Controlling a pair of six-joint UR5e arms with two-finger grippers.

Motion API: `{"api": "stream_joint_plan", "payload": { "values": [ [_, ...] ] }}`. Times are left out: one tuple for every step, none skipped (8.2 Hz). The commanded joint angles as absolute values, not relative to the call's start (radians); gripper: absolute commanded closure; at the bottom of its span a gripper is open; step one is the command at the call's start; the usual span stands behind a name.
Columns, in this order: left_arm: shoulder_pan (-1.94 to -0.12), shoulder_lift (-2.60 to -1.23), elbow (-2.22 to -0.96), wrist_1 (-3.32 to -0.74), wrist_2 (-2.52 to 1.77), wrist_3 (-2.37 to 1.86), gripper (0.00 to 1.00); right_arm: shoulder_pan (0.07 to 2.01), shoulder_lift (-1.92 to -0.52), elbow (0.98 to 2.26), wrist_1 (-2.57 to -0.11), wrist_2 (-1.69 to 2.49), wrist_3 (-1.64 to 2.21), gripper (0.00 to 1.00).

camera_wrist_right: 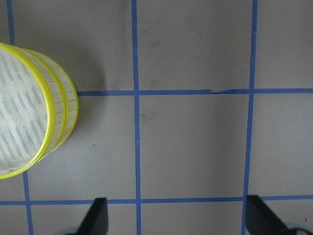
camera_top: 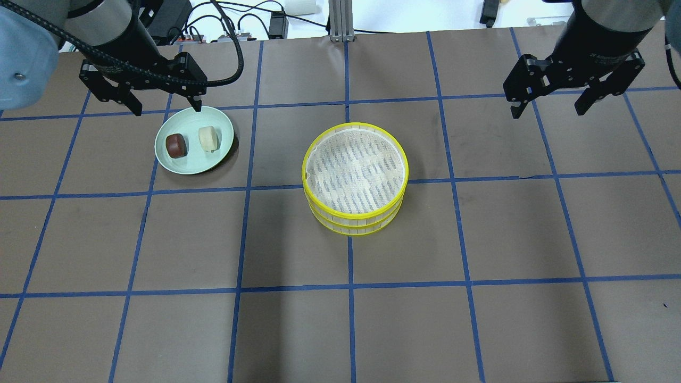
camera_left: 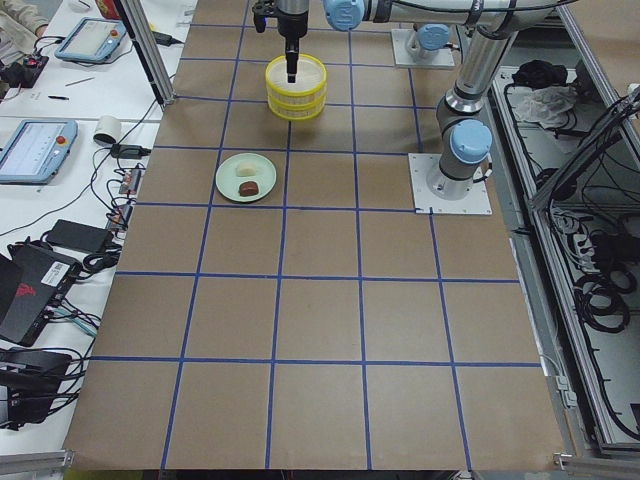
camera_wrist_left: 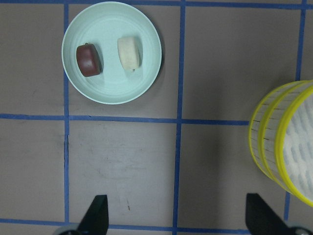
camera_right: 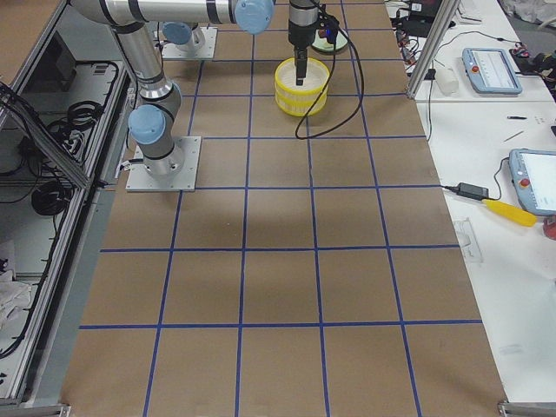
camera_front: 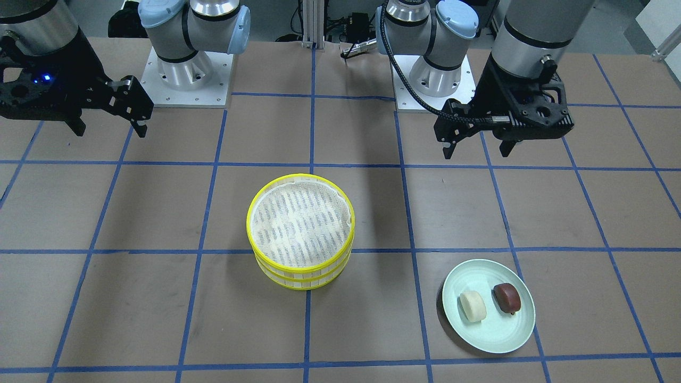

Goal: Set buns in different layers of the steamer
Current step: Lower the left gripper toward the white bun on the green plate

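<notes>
Plate [camera_front: 495, 334] is closest, pale green, on the left arm's side of the bench [camera_front: 159, 213]. Both buns lie on it, cream bun [camera_front: 473, 306] just beside brown bun [camera_front: 506, 297], probably not touching. Steamer layers [camera_front: 300, 223] are stacked one on the other mid-bench, well apart from the plate. Open bench with blue tape grid [camera_front: 312, 133] runs between and around them. Left gripper [camera_front: 476, 151] hangs above the bench off the plate's robot-side rim, pointing straight down, fingers spread, holding nothing. Right gripper [camera_front: 110, 132] has the same pose on the stack's other side, well apart from it, fingers spread, unloaded.
</notes>
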State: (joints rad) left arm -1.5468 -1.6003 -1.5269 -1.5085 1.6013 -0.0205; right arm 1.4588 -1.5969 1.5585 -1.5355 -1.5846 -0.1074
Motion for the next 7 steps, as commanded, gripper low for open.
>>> {"api": "stream_joint_plan", "payload": {
  "values": [
    [-1.496,-1.670,-1.526,-1.393,1.601,0.059,0.00,1.459,-1.597,1.559,-1.536,-1.586,-0.107,0.00],
    [-1.474,-1.704,-1.526,-1.355,1.601,0.095,0.00,1.459,-1.597,1.559,-1.536,-1.586,-0.107,0.00],
    [-1.444,-1.745,-1.526,-1.341,1.597,0.135,0.00,1.459,-1.597,1.559,-1.536,-1.586,-0.107,0.00],
    [-1.418,-1.788,-1.526,-1.278,1.592,0.181,0.00,1.459,-1.597,1.559,-1.536,-1.586,-0.107,0.00],
    [-1.408,-1.843,-1.528,-1.244,1.592,0.205,0.00,1.459,-1.597,1.559,-1.536,-1.586,-0.107,0.00],
    [-1.408,-1.909,-1.529,-1.167,1.591,0.210,0.00,1.459,-1.597,1.559,-1.536,-1.586,-0.107,0.00],
    [-1.408,-1.966,-1.531,-1.120,1.586,0.207,0.00,1.459,-1.597,1.559,-1.534,-1.586,-0.107,0.00]
  ]
}}
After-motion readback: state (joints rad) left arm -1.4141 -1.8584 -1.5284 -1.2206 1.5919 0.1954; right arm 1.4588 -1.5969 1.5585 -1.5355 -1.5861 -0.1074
